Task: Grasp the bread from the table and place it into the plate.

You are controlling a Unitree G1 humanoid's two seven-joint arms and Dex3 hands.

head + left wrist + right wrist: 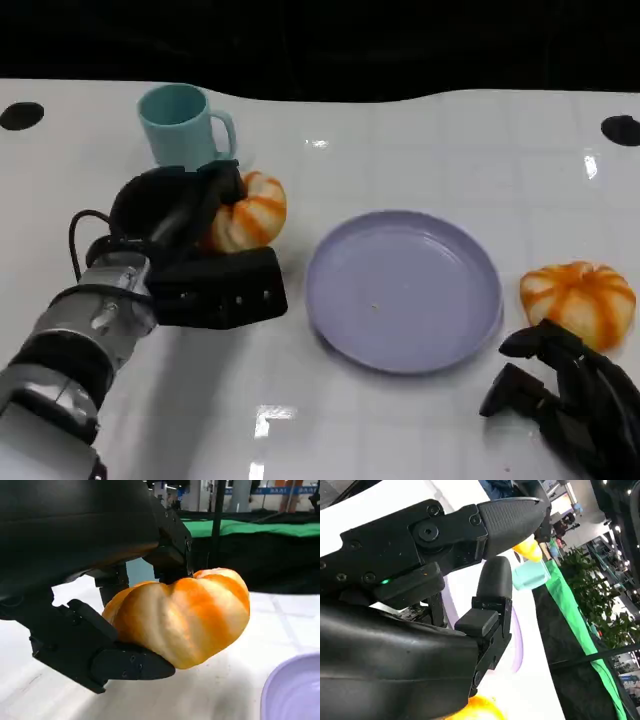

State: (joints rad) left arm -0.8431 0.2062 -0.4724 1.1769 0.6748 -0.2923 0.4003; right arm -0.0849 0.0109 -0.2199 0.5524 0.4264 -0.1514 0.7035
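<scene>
One bread lies on the white glossy table (400, 420) and another is held above it, both round, lobed like a small pumpkin, with orange and cream stripes and a smooth shiny crust. One bread (252, 210) is at the left, just in front of a light blue mug (182, 123) with a handle, and the left hand (195, 255) holds it: black fingers (125, 662) press under and beside it, and other fingers come over it from the far side. In the left wrist view this bread (182, 617) sits tight between the black finger parts, and it does not touch the table.

The second bread (580, 298) is at the right, just beside the right rim of the plate (404, 290). The plate is round, shallow, pale purple, with a smooth matte surface and a raised rim, and it stands in the middle of the table, between the 2 breads.

The right hand (565, 395) rests near the right front edge, just in front of the second bread. Its fingers are a little apart and bent, and it holds nothing; whether a fingertip touches this bread I cannot tell. The right wrist view shows the hard black plastic fingers (490, 595) with screws.
</scene>
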